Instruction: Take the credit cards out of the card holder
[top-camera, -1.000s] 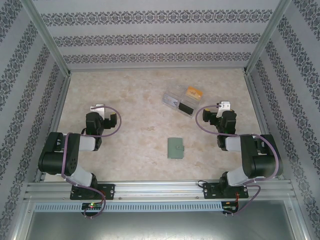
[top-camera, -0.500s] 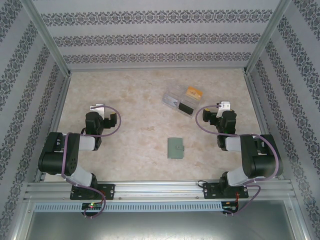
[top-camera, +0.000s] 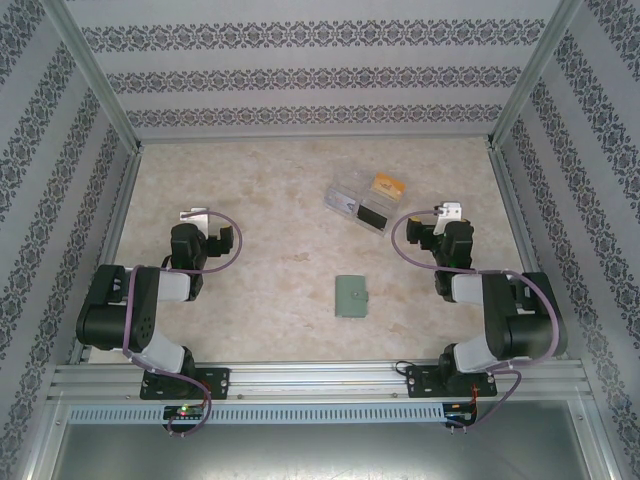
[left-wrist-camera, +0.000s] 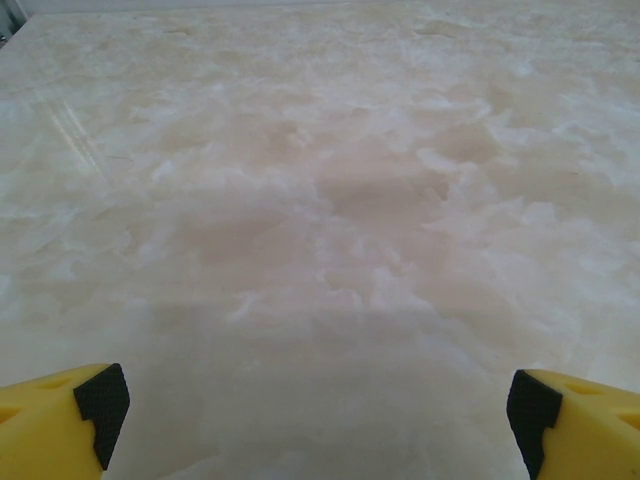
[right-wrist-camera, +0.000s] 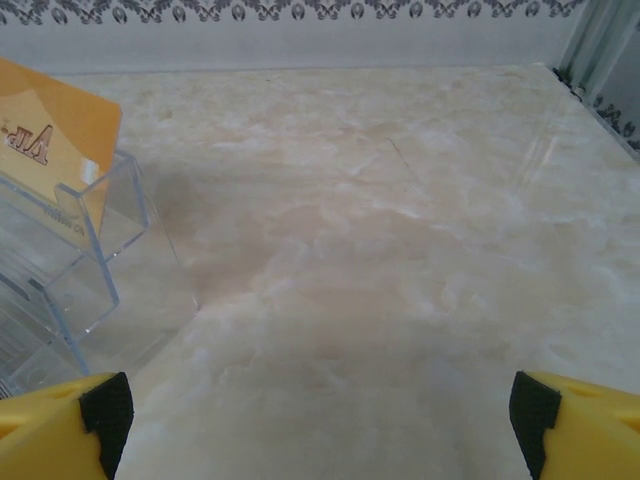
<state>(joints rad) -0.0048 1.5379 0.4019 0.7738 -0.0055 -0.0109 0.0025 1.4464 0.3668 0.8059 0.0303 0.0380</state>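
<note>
top external: card holder (top-camera: 351, 296) lies shut — left jaws, right jaws both gape wide, empty.

Showing a few dark slanted letters, cut off and not legible, on the yellow-orange card (right-wrist-camera: 52, 115) at the clear tray (right-wrist-camera: 112, 235) toward the tabletop's (top-camera: 250, 190) far right; reading nothing anywhere else.

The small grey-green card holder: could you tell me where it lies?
In the top view, the grey-green card holder lies on the beige table, just right of centre, closer to the near edge than the clear plastic tray.
</note>
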